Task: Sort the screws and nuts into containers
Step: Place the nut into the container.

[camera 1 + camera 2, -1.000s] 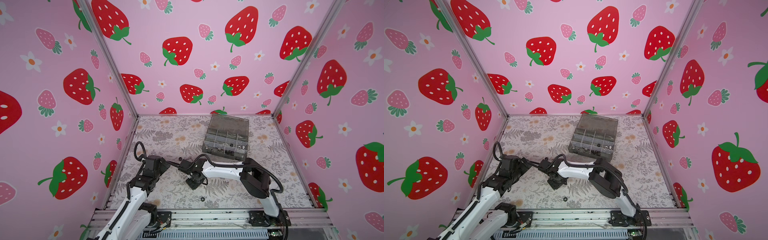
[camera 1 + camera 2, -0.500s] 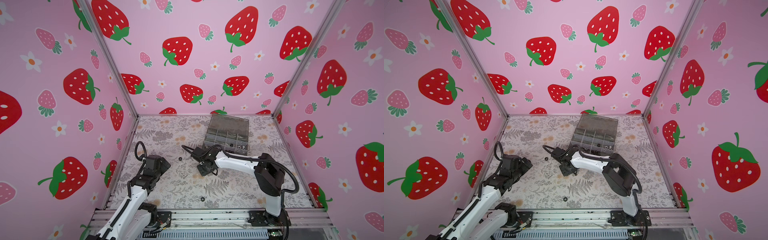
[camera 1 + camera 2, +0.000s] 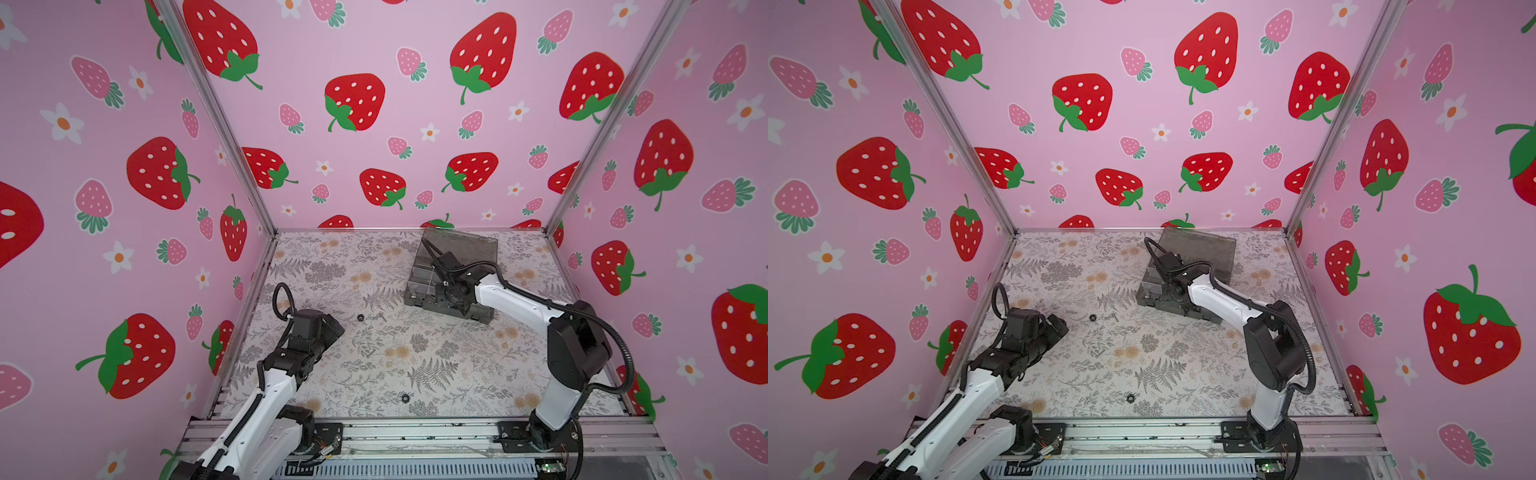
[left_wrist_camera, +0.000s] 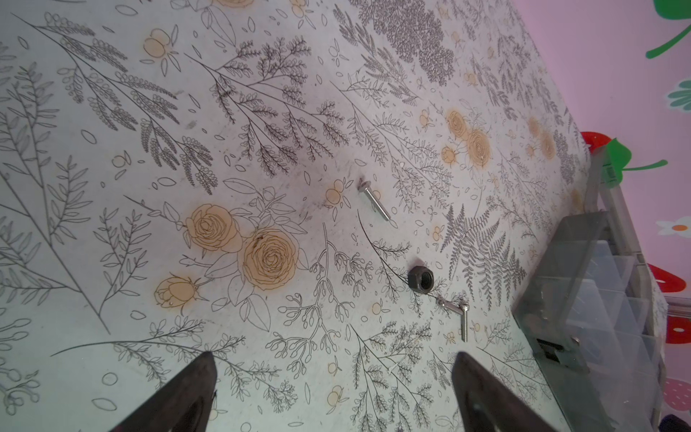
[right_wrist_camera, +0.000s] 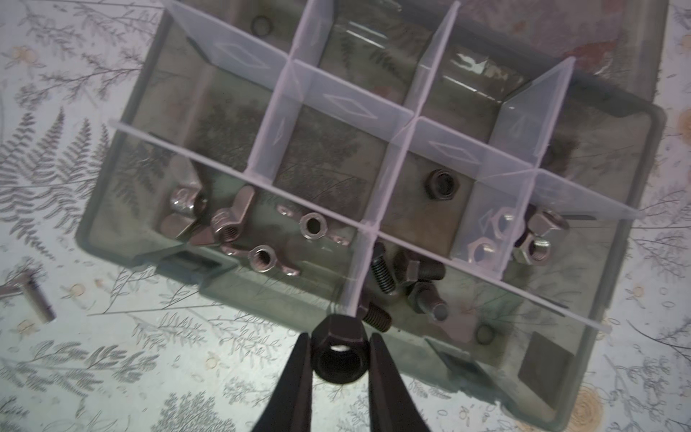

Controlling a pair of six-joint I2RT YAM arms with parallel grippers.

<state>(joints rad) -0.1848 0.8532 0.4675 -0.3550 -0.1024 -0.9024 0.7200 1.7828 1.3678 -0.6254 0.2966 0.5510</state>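
1. Right gripper [image 5: 339,338]: jaws narrow, clamped on a black hex nut [image 5: 338,359] by its flats, with the bore facing the wrist camera.
2. Held nut position: above the latch-side wall of the grey organiser box [image 5: 123,209], in line with the pale divider [image 5: 359,269] that separates the wing nuts [image 5: 224,228] from the black bolts [image 5: 411,276].
3. Box position: in both top views, about 1 o'clock from the table [image 3: 519,374] centre, with the lid [image 3: 465,249] open toward the back wall.
4. Other box contents seen from the right wrist:
   - silver hex nuts [image 5: 534,239] in the compartment beside the bolts;
   - one black nut [image 5: 442,184] alone in a middle-row compartment.
5. Left gripper [image 4: 332,359]: jaws wide and holding nothing. In the top views it sits at about 9 o'clock, low over the table.
6. Loose parts on the table ahead of the left gripper:
   - a black nut [image 4: 420,278] between the gripper and the box;
   - two slim silver screws [image 4: 464,323] just beside that nut, on the box side;
   - a third silver screw [image 4: 374,200] lying apart from them.
7. Further loose parts in a top view:
   - a silver screw [image 3: 371,353] at about 8 o'clock;
   - a black nut [image 3: 405,398] at 6 o'clock, near the front edge.
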